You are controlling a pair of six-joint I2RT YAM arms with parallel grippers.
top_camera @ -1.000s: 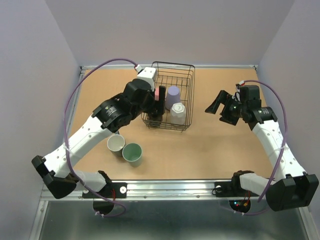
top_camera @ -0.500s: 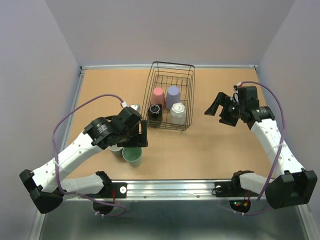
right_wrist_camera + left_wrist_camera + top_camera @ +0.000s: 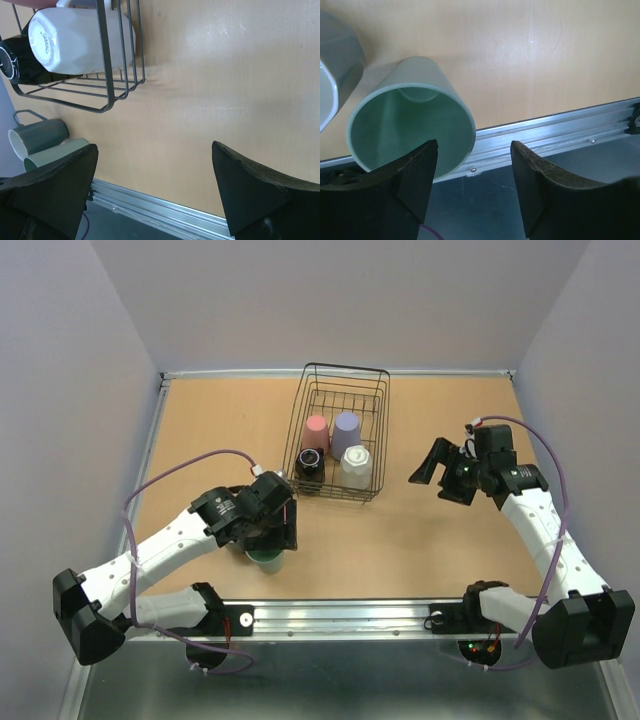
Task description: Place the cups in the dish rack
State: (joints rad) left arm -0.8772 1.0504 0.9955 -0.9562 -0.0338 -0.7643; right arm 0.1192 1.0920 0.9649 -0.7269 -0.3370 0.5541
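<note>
Four cups sit inside the dish rack, which stands at the middle of the far half of the surface. The pink cup and lavender cup are side by side. Nearer the arms are the dark brown mug and the white cup, the latter with its base turned up.

Two more are outside the rack, near the left front of the surface. The pale green cup stands mouth up close to the metal rail at the surface's near edge. The grey-blue mug is just beside it, its handle pointing away from the green one.

The left claw is lowered over the pale green cup with its jaws apart. One finger hangs over the cup's mouth at the near rim, the other is outside the wall, so the rim lies between them. A clear gap remains, and whether either finger touches the cup cannot be told.

The right claw hovers to the right of the rack, spread wide, holding and touching nothing.
</note>
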